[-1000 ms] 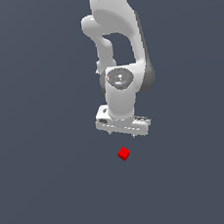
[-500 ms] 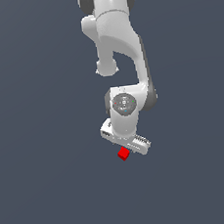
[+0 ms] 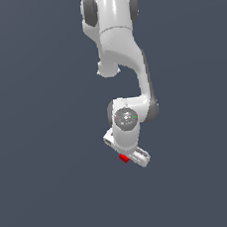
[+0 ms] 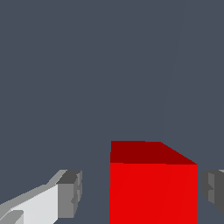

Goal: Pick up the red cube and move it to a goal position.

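The red cube (image 3: 123, 158) rests on the flat grey floor, mostly hidden by the white hand in the exterior view. My gripper (image 3: 128, 159) has come down over it. In the wrist view the red cube (image 4: 153, 188) stands between the two fingers of the gripper (image 4: 142, 192). One grey fingertip (image 4: 70, 192) stands well clear of the cube. The other fingertip (image 4: 214, 189) is close to the opposite face, with a thin gap showing. The jaws are open and grip nothing.
The white arm (image 3: 122, 59) reaches down from the top of the exterior view. Plain dark grey floor (image 3: 54, 192) lies all around, and no goal marker shows.
The arm has lowered from above the cube. The hand, about a cube's height above it before, now straddles the cube and covers most of it in the exterior view.
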Controlling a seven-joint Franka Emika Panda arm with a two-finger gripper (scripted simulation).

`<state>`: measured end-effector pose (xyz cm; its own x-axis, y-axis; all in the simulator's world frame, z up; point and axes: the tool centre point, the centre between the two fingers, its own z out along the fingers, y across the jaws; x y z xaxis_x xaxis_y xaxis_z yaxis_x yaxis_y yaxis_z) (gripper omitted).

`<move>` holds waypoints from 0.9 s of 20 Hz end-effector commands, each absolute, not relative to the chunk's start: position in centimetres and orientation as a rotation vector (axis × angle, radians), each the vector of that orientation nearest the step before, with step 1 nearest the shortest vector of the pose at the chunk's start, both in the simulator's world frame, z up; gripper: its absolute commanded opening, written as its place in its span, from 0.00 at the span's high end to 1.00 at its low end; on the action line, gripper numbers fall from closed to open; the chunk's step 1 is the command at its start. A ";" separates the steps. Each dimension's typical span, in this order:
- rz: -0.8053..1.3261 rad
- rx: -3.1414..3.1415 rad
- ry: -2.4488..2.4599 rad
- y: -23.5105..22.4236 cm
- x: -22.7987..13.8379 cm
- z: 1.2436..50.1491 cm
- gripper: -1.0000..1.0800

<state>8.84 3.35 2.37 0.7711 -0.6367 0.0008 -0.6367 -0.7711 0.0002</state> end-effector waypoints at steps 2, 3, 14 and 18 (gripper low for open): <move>0.000 2.945 -1.094 3.3 9.1 2.0 0.04; 0.000 2.944 -1.096 3.3 9.1 1.9 0.04; 0.000 2.945 -1.093 3.3 9.1 2.0 1.00; 0.000 2.945 -1.093 3.3 9.1 2.0 1.00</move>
